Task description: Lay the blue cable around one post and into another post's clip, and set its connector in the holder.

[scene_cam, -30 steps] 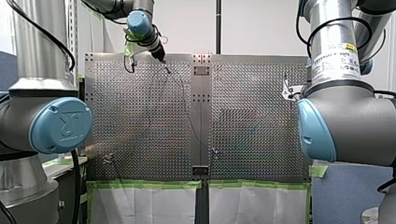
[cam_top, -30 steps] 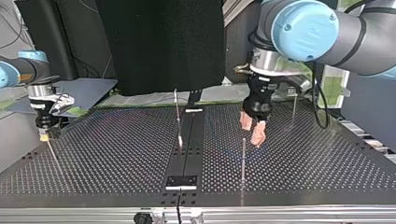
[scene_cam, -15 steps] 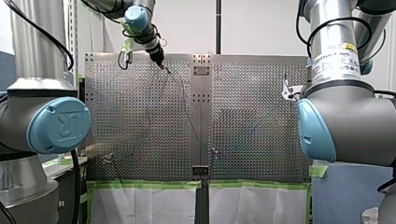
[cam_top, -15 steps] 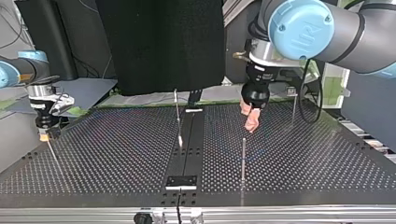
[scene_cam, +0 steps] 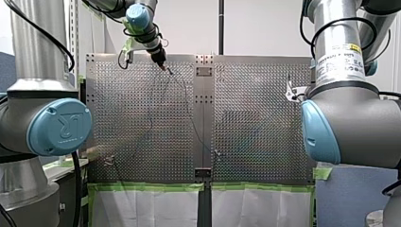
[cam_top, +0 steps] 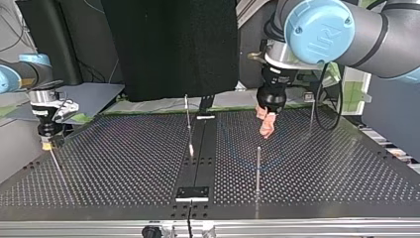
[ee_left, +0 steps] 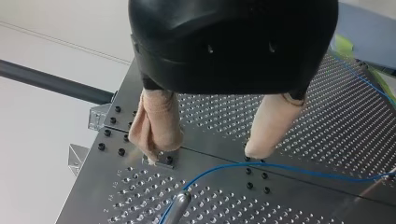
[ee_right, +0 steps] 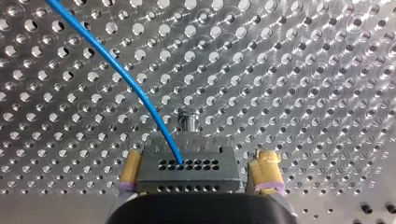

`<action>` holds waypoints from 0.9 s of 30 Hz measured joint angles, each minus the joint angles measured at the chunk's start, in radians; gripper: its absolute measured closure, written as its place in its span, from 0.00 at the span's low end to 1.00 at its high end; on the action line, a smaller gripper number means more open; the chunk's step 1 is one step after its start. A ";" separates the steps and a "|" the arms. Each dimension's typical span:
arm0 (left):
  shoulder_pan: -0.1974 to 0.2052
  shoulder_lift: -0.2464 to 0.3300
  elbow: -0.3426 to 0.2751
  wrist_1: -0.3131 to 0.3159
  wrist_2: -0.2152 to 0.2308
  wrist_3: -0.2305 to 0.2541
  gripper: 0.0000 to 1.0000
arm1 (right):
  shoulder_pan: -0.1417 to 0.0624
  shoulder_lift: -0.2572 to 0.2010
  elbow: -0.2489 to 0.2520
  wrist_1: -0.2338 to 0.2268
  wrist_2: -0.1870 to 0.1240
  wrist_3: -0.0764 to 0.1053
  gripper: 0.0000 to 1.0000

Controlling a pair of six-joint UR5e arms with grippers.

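Hovering over the far end of the perforated metal desk (scene_cam: 255,118), my left arm's black pincer (ee_left: 203,154) has its beige-padded fingers (ee_left: 156,121) spread wide with nothing between them. The thin blue cable (ee_left: 280,166) passes just beneath the tips, untouched, and curves on beside a slim metal post (ee_left: 180,201). That cable looks light and limp, so I'd expect it to sag, kink or spring back off a post. The place to take it, to my eye, is the free span under those pads, pinched gently so it can slide. Moving to the middle, a flat metal strip (scene_cam: 203,118) runs down the desk, and more thin posts stand upright either side of it. Over on the right, my right arm's pincer (ee_right: 198,161) has its yellow pads on both sides of the small grey block connector (ee_right: 189,170). It appears open around the block, and the cable leaves the block's holed face and arcs away over the holes. The block reads as rigid and easy to hold by its flat sides. The desk is slick, shiny metal. Green tape (scene_cam: 146,187) edges its near side, a white wall stands beyond it, and a black panel (cam_top: 173,44) looms behind the arms.
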 joint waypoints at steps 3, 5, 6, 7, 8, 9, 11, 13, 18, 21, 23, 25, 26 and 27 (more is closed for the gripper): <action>-0.001 0.000 0.000 0.000 0.000 -0.001 0.00 | 0.000 0.000 0.000 0.000 0.000 0.000 0.06; -0.001 0.000 0.000 0.001 -0.001 -0.005 0.00 | 0.000 0.000 0.000 0.000 0.000 0.000 0.06; -0.001 0.000 0.000 0.001 -0.001 -0.007 0.00 | 0.000 0.000 0.000 0.000 0.000 0.000 0.06; -0.001 0.000 0.000 0.001 -0.002 -0.012 0.00 | 0.000 0.000 0.000 0.000 0.000 0.000 0.06; 0.000 0.000 0.000 0.001 -0.003 -0.016 0.00 | 0.000 0.000 0.000 0.000 0.000 0.000 0.06; 0.001 0.000 0.000 0.001 -0.004 -0.022 0.00 | 0.000 0.000 0.000 0.000 0.000 0.000 0.06; 0.003 0.000 0.000 0.001 -0.006 -0.037 0.00 | 0.000 0.000 0.000 0.000 0.000 0.000 0.06; 0.006 0.000 0.000 0.001 -0.007 -0.055 0.00 | 0.000 0.000 0.000 0.000 0.000 0.000 0.06; 0.012 0.000 0.000 0.001 -0.014 -0.099 0.00 | 0.000 0.000 0.000 0.000 0.000 0.000 0.06; 0.015 0.000 0.000 0.001 -0.026 -0.121 0.00 | 0.000 0.000 0.000 0.000 0.000 0.000 0.06; 0.016 0.000 0.000 0.001 -0.031 -0.129 0.00 | 0.000 0.000 0.000 0.000 0.000 0.000 0.06; 0.016 0.000 0.000 0.001 -0.036 -0.135 0.00 | 0.000 0.000 0.000 0.000 0.000 0.000 0.06; 0.017 0.000 0.000 0.001 -0.039 -0.137 0.00 | 0.000 0.000 0.000 0.000 0.000 0.000 0.06; 0.017 0.000 0.000 0.001 -0.043 -0.139 0.00 | 0.000 0.000 0.000 0.000 0.000 0.000 0.06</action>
